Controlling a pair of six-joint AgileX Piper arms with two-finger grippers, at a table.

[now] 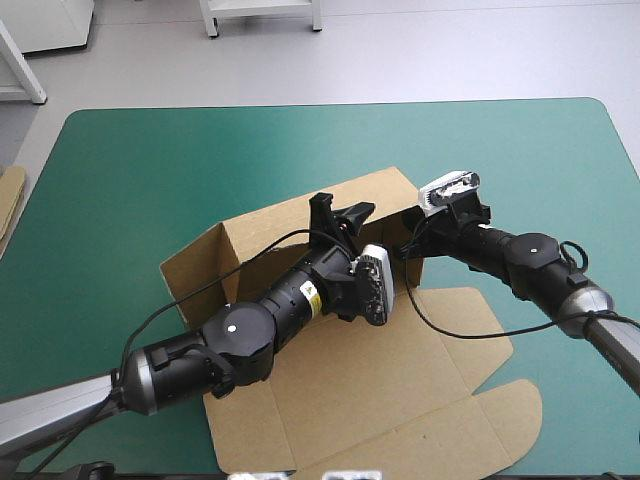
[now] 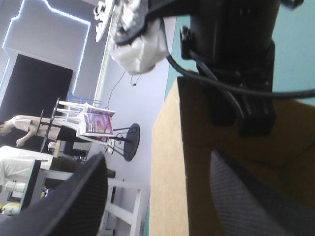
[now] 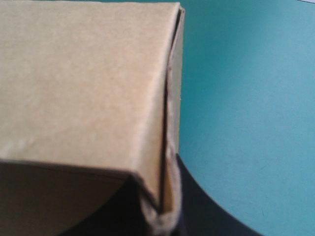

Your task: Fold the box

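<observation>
The brown box [image 1: 385, 375] lies in the middle of the table, its back and side walls raised and its lid flat toward the near edge. My left gripper [image 1: 340, 215] is open and is held above the top edge of the back wall [image 2: 167, 147]. My right gripper [image 1: 408, 245] is at the box's right rear corner, shut on the doubled side wall [image 3: 170, 137]. Its fingertips [image 3: 206, 211] pinch the board's edge. The right gripper [image 2: 236, 73] also shows just beyond the wall in the left wrist view.
An edge of more brown board [image 1: 10, 195] shows at the table's left edge. The teal-green cover [image 1: 150, 170] lies bare behind and to both sides of the box. Both arms crowd over the box's middle and right side.
</observation>
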